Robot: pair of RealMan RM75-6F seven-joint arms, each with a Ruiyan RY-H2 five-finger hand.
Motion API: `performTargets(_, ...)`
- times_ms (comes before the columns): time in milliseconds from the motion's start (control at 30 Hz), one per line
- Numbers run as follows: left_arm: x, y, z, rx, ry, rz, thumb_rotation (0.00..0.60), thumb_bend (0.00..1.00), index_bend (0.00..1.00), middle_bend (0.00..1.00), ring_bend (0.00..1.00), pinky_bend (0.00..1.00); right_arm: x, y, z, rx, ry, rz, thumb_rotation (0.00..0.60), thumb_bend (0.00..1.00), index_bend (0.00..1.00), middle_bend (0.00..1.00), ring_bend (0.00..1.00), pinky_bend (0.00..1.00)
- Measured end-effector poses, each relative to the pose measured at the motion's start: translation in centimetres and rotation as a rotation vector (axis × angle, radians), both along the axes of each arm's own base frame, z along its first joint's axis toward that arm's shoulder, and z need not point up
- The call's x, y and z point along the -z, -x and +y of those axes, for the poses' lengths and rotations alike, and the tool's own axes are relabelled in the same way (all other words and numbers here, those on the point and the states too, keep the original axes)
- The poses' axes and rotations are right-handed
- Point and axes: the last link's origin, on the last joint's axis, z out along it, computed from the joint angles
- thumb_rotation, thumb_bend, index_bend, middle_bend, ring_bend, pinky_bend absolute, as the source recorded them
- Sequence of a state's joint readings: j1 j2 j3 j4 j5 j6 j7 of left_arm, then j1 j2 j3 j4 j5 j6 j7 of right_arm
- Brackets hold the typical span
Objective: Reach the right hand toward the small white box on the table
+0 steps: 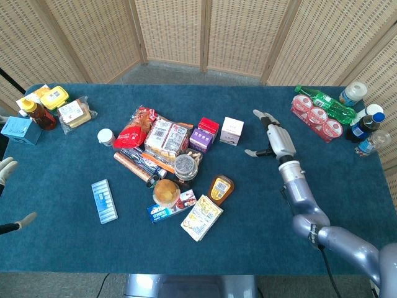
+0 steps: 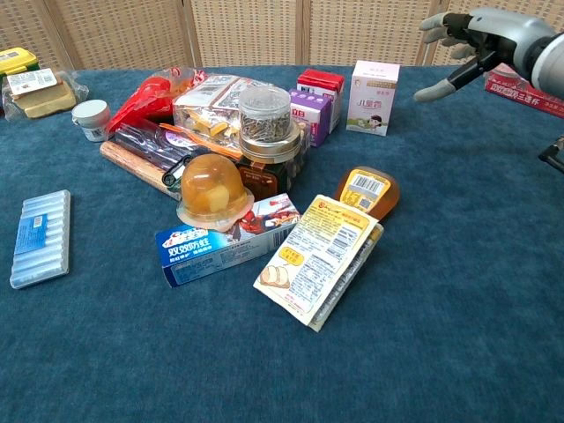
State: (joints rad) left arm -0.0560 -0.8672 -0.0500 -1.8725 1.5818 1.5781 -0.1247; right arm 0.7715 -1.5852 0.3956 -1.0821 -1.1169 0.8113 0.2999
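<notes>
The small white box (image 1: 231,130) with pink print stands upright behind the pile of groceries, just right of a purple carton (image 1: 201,139); the chest view shows the box (image 2: 374,97) near the top centre. My right hand (image 1: 271,137) hovers over the table a short way right of the box, fingers spread and empty, thumb pointing toward the box. In the chest view that hand (image 2: 476,40) hangs at the upper right, apart from the box. My left hand (image 1: 7,171) shows only at the left edge, fingers apart, holding nothing.
A pile of snack packs, a jar (image 1: 185,166) and a jelly cup (image 1: 166,191) fills the middle. Yoghurt cups (image 1: 316,115) and bottles (image 1: 366,124) crowd the far right corner. A blue blister pack (image 1: 104,200) lies left; condiments (image 1: 38,112) sit far left.
</notes>
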Motion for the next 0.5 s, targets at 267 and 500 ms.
performTargets(267,0.0,0.5,0.4,-0.026,-0.009,0.007,0.6,0.13,0.0,0.0,0.0,0.0,1.5,-2.1,-2.7,0.01,-0.014,0.026,0.6,0.0,0.0,0.0,0.0,0.0)
performTargets(500,-0.2,0.6,0.4,-0.035,-0.019,0.009,0.6,0.13,0.0,0.0,0.0,0.0,2.6,-2.2,-4.3,0.052,-0.014,0.048,0.6,0.0,0.0,0.0,0.0,0.0)
